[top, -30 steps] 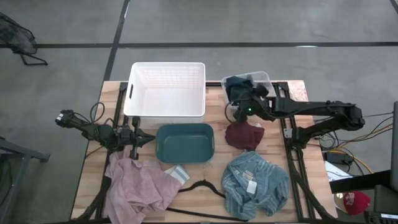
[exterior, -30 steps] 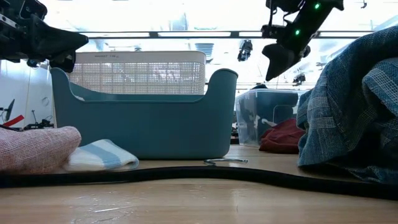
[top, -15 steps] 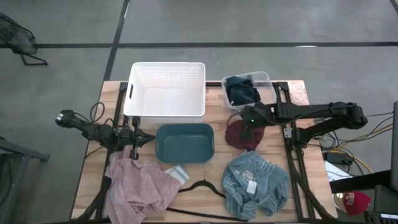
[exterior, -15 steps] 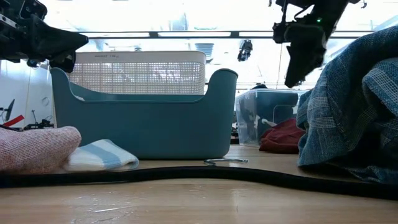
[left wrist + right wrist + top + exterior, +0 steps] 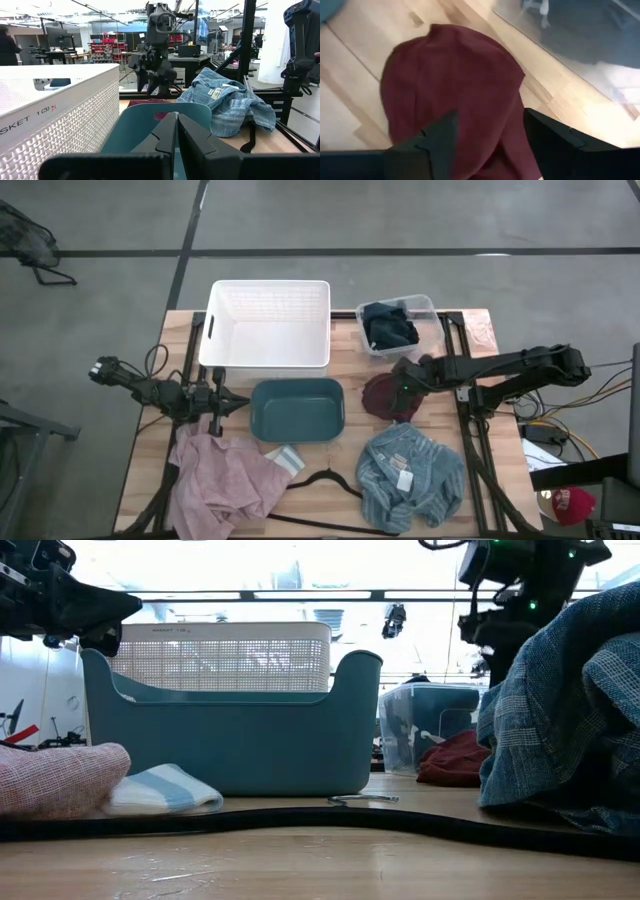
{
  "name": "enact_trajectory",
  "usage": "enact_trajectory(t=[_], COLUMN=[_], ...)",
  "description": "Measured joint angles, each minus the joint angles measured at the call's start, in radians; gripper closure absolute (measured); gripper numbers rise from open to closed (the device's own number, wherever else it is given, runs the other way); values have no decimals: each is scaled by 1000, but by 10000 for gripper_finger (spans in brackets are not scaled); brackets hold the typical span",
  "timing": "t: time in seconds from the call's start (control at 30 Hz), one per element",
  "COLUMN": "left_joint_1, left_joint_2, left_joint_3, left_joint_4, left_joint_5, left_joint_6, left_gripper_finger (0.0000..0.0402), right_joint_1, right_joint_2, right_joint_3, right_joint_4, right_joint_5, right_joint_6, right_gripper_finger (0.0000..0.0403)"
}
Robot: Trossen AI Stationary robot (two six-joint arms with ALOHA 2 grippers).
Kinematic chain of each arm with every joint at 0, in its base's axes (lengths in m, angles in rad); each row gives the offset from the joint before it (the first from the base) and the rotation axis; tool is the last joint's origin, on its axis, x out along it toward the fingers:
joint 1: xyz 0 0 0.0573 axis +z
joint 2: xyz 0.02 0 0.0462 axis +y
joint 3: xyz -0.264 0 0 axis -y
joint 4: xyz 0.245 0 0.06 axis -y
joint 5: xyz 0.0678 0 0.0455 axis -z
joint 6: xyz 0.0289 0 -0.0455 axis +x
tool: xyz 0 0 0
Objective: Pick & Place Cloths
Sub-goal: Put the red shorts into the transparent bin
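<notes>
The maroon cloth (image 5: 390,400) lies bunched on the table between the clear bin and the blue striped cloth (image 5: 410,475). My right gripper (image 5: 405,381) hovers over its far part, open. In the right wrist view its fingers (image 5: 439,136) stand on either side of the maroon cloth (image 5: 455,85), above it. The navy cloth (image 5: 390,326) lies in the clear bin (image 5: 433,308). The pale pink cloth (image 5: 222,480) and the small white cloth lie near the left corner. My left gripper (image 5: 216,404) waits shut by the teal bin's left end.
A white bin (image 5: 268,323) stands at the far edge and a teal bin (image 5: 297,408) at the middle. A black wire hanger (image 5: 325,480) lies near the front edge. In the low view the blue striped cloth (image 5: 570,710) hides my right gripper's lower part.
My right gripper has moved from the clear bin's near side toward the near edge and slightly right, ending over the maroon cloth. The cloths have stayed where they were.
</notes>
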Motion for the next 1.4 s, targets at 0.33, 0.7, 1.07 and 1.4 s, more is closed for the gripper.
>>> enact_trajectory(t=[0.33,0.7,1.07,1.4], left_joint_1=[0,0,0,0], left_joint_2=[0,0,0,0], left_joint_3=[0,0,0,0], left_joint_4=[0,0,0,0], left_joint_5=[0,0,0,0], left_joint_6=[0,0,0,0], left_gripper_finger=[376,376,376,376], right_joint_1=[0,0,0,0], right_joint_2=[0,3,7,7], right_joint_3=[-112,-257,-330,-337], right_joint_4=[219,465,527,605], right_joint_5=[1,-7,-2,-1], right_joint_6=[13,27,44,12], right_gripper_finger=[88,43,82,164])
